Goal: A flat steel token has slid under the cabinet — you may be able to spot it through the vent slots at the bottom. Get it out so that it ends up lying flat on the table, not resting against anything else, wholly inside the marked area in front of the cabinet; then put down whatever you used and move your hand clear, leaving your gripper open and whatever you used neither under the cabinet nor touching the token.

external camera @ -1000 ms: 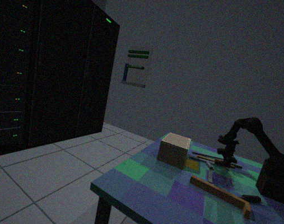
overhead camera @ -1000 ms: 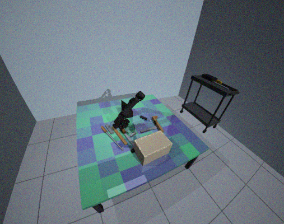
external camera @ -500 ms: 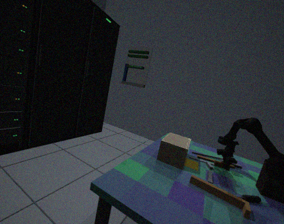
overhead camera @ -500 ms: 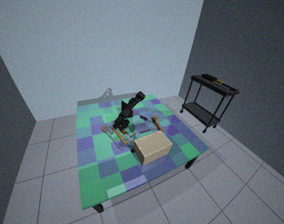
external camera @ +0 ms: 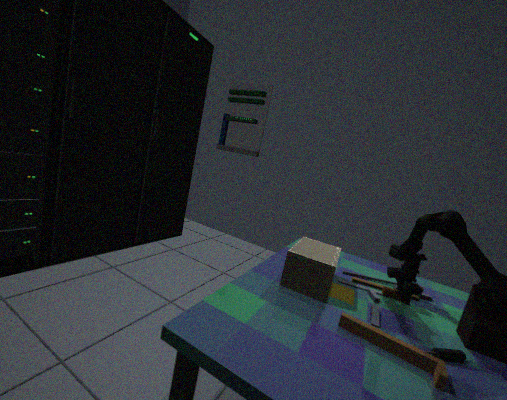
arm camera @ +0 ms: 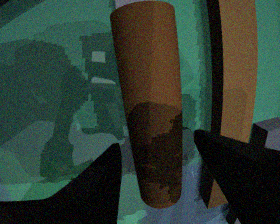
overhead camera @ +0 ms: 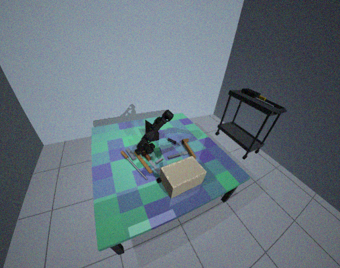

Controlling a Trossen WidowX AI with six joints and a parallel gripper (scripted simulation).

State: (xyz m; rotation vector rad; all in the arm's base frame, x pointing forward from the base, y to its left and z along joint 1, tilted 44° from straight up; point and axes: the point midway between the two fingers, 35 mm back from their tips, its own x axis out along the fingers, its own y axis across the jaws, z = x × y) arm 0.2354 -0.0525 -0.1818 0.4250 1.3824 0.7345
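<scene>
The cabinet, a pale box (overhead camera: pixel 183 174) (external camera: pixel 312 267), stands on the table. A yellow patch (external camera: pixel 343 295) lies beside it in the exterior view, perhaps the marked area. The token is not visible, and the vent slots cannot be made out. My gripper (arm camera: pixel 157 141) (external camera: pixel 406 299) is open, low over the table. A tool's brown tapered handle (arm camera: pixel 150 65) (overhead camera: pixel 146 156) lies between the fingers, with a gap on each side. The tool's far end is outside the wrist view.
A wooden strip (arm camera: pixel 239 60) (overhead camera: pixel 143 162) lies close beside the handle, with a grey block (arm camera: pixel 275 135) past it. A rod with an orange handle (overhead camera: pixel 124 154) lies farther out. An L-shaped wooden piece (overhead camera: pixel 190 149) (external camera: pixel 392 340), a grey bar (overhead camera: pixel 176 155) and a black-handled tool (overhead camera: pixel 172 141) (external camera: pixel 449 355) lie across the table.
</scene>
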